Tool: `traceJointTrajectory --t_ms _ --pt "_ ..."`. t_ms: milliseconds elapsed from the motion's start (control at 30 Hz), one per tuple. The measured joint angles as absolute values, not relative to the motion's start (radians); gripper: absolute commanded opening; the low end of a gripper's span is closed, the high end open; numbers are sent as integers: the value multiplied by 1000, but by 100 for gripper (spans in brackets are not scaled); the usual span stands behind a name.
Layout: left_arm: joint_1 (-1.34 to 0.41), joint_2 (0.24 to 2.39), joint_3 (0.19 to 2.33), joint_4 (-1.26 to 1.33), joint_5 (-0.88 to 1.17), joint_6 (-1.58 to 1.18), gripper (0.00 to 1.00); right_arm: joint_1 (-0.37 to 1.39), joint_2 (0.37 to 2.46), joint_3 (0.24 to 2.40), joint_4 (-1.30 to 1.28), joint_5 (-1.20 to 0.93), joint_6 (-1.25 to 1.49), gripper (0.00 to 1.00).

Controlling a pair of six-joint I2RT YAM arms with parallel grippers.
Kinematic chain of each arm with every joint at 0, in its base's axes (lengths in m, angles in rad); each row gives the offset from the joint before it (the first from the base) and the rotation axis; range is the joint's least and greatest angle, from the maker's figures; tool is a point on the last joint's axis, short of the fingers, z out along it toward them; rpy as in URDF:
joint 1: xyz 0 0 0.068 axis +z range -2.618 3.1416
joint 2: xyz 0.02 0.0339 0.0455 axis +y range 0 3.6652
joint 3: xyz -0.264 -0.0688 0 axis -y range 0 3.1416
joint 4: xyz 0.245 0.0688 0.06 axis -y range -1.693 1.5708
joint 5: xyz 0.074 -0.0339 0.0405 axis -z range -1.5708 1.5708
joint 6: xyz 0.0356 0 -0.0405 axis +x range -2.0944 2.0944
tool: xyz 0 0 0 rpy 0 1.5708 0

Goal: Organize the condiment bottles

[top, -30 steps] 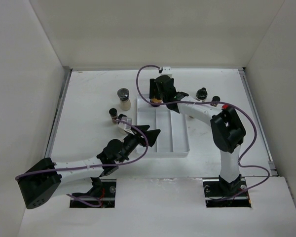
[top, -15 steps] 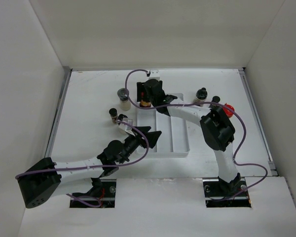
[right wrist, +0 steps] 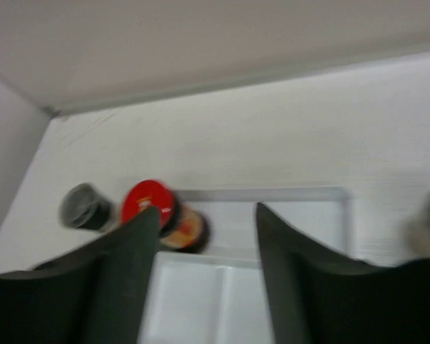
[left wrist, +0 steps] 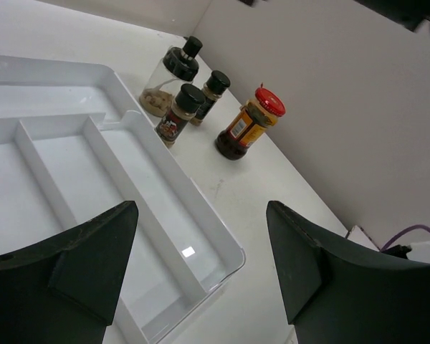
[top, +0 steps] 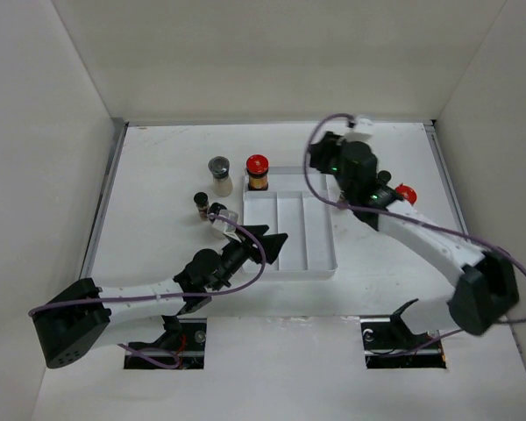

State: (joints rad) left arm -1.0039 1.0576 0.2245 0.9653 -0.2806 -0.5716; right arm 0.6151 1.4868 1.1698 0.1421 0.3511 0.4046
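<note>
— Condiment bottles (left wrist: 211, 92): where do they stand on your table?
— You have two groups, all but one jar outside the white tray (top: 291, 230). From overhead, a red-capped amber jar (top: 258, 172) stands upright inside the tray's far left corner. A whitish grey-lidded jar (top: 219, 175) is just beside it on the left, and a small black-capped bottle (top: 201, 203) sits nearer your side.
— And the other group?
— Your left wrist view shows it beside the tray's outer wall. There is a clear jar with a black knob lid (left wrist: 173, 75), two slim black-capped spice bottles (left wrist: 183, 107) close together, and a second red-capped amber jar (left wrist: 249, 125). All are upright on the table.
— What about your grippers?
— Your left gripper (left wrist: 201, 208) hangs at the tray's left edge, fingers spread wide, grasping nothing. Your right gripper (right wrist: 208, 213) is likewise spread and empty, looking down on the tray's far end. That view is blurred, so you get little more from it
</note>
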Motion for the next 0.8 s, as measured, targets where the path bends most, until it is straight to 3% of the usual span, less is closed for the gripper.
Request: traceJointTrajectory --t_ms 67,133,200,233,300,367,467,800 --pt "-1004 1065 224 966 -281 -572 71 537 1320 1031 153 388 418 40" --pt "-1004 1070 224 968 -281 -572 71 442 1168 904 149 444 434 41" --pt "-1004 1074 224 969 -281 -572 71 356 1052 807 117 501 445 50" --pt "-1004 1076 224 969 -281 -572 71 318 1007 768 89 528 449 64" --pt "-1003 1076 224 969 -281 -572 71 252 955 714 35 568 456 80" --pt "-1004 1076 224 969 -281 -572 71 209 937 677 -13 596 463 89" --pt "-1003 1083 224 972 -281 -572 71 181 953 659 -79 606 459 94" --pt "-1002 1090 224 970 -281 -572 71 145 1177 698 -108 593 418 98"
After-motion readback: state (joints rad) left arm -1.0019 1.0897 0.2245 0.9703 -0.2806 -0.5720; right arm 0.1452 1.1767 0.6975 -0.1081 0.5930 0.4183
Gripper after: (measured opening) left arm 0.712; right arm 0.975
